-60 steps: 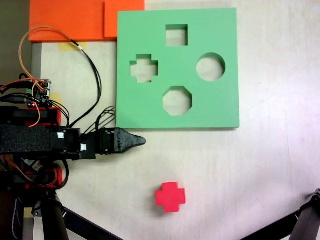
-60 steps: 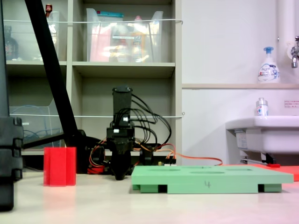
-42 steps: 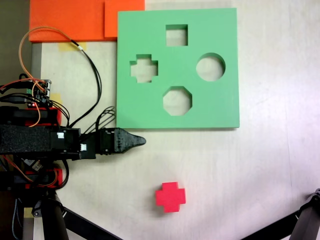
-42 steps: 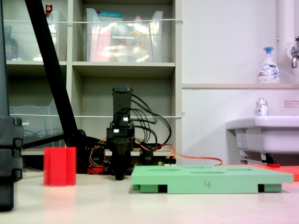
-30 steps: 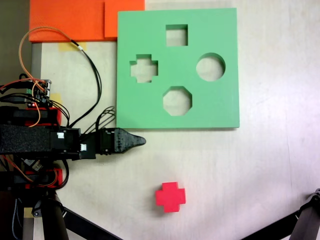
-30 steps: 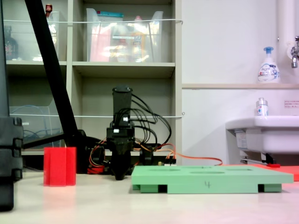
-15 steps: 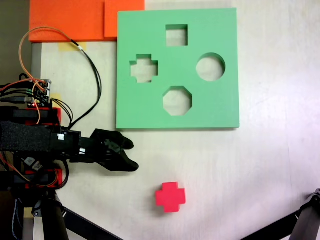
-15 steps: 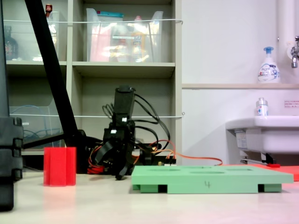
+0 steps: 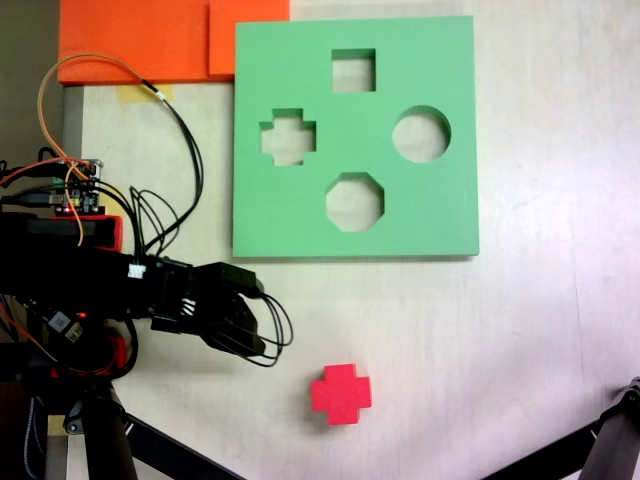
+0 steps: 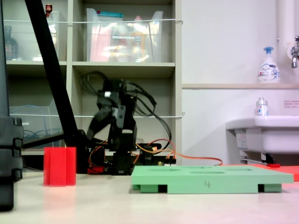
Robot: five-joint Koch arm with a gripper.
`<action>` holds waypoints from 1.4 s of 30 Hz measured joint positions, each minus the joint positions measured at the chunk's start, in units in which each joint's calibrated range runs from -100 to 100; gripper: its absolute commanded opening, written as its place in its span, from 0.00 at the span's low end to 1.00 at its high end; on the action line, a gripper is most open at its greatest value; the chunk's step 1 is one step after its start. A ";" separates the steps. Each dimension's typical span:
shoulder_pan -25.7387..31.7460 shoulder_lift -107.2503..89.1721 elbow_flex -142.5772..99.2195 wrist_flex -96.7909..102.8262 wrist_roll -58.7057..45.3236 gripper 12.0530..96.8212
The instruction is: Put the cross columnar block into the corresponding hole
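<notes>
We are seeing the cross columnar block (image 9: 340,393), bright red plus-shaped foam, standing upright on the table (image 9: 540,330), well apart from the corresponding hole (image 9: 288,137) in the green board (image 9: 420,215). The gripper (image 9: 262,325) is hanging left of the block; its jaws are partly open.

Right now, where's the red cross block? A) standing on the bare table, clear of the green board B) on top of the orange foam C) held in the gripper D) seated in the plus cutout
A: in a fixed view the red cross block stands on the bare table below the green board, the plus cutout is empty, and the gripper is off to its left, not touching it.
</notes>
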 measured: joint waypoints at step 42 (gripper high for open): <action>-5.67 87.82 58.89 -22.32 -3.71 0.95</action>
